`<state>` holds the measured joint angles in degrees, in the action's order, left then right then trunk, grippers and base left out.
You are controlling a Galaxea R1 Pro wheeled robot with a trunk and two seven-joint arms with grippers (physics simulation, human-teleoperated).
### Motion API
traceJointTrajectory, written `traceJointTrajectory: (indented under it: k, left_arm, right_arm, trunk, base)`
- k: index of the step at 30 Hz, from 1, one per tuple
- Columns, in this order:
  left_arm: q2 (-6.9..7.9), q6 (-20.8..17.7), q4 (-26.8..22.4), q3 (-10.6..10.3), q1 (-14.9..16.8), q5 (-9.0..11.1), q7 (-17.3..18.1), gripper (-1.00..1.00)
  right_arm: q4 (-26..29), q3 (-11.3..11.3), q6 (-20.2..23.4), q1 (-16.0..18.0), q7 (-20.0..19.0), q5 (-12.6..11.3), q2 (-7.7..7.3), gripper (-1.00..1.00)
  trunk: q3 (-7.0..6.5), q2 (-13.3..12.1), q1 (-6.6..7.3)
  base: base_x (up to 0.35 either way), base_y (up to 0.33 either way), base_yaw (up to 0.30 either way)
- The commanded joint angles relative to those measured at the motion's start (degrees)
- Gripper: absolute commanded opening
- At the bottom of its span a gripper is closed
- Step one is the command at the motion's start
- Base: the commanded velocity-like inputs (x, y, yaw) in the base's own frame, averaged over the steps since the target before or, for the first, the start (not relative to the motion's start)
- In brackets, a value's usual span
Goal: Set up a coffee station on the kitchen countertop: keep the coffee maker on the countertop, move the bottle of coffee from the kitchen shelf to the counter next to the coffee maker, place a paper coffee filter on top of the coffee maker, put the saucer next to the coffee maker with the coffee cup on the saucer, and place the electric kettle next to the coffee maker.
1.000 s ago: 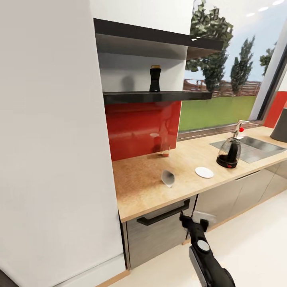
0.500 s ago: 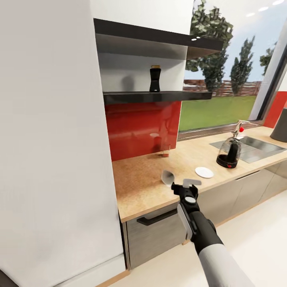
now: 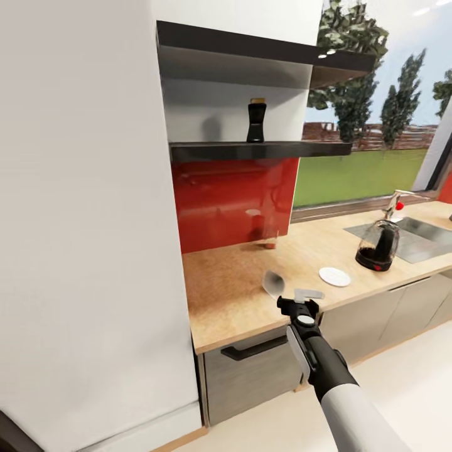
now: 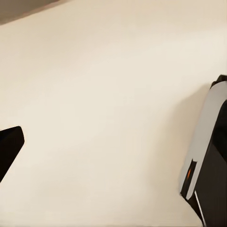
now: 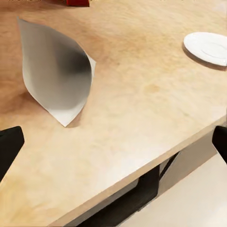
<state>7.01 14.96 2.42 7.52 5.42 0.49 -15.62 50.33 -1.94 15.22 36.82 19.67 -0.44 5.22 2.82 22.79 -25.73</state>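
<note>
Right tool (image 3: 300, 302) hangs at the front edge of the desk (image 3: 232, 295), just short of the paper coffee filter (image 3: 274, 282). Its jaws stand wide apart, nothing between them; in the right wrist view the two black fingertips (image 5: 9, 146) sit at opposite edges of the frame with the filter (image 5: 56, 71) ahead between them, not touching.

Landmark = filter:
- The filter lies on the wood-grain desk, open mouth tipped up, pointed end toward the desk's front edge.
- Saucer (image 3: 334, 276) flat on the desk, near the filter on the sink side, apart from it. Also in the right wrist view (image 5: 208, 47).
- Electric kettle (image 3: 378, 246) further along past the saucer, upright, at the rim of the sink (image 3: 427, 235).
- Bottle of coffee (image 3: 255, 121) upright on the dark shelf (image 3: 263, 149), above and behind the filter, over the red backsplash (image 3: 232, 201).
- Small red-based object at the backsplash foot (image 3: 269, 243), behind the filter; too small to identify.

Left tool: left wrist view gives one black fingertip (image 4: 8, 149) at the frame edge over the cream floor (image 4: 104, 118), with a grey-and-black robot part (image 4: 208, 156) beside it. Can't tell its jaw state.
</note>
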Motion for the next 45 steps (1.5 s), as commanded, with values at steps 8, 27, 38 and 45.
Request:
traceJointTrajectory:
  k: [8, 27, 38, 45]
  left_arm:
    - [0.03, 0.5, 0.27, 0.23, -0.31, 0.03, -0.04, 1.0]
    - [0.02, 0.5, 0.31, 0.24, -0.35, 0.03, -0.11, 1.0]
    - [-0.12, 0.5, 0.31, 0.3, -2.47, 0.09, -0.2, 1.0]
    - [-0.11, 0.52, 0.31, 0.3, -2.6, 0.1, -0.24, 1.0]
  right_arm:
    - [-0.75, -0.17, 0.0, 0.03, 0.45, 0.07, -0.08, 1.0]
    - [-7.59, 0.0, -10.18, 0.01, 0.55, 0.17, -2.05, 1.0]
    - [-9.42, -0.24, -10.09, 0.08, 0.6, 0.28, -1.7, 1.0]
    - [-9.71, -0.25, -9.86, 0.04, 0.6, 0.26, -1.71, 1.0]
  trunk:
    - [0.61, 0.13, -0.06]
    - [0.92, 0.13, -0.06]
    - [0.92, 0.13, -0.06]
    - [0.92, 0.13, -0.06]
  base:
    - [0.233, -0.166, 0.191]
    - [0.075, -0.051, 0.051]
    - [0.0, 0.0, 0.0]
    - [0.026, 0.0, 0.0]
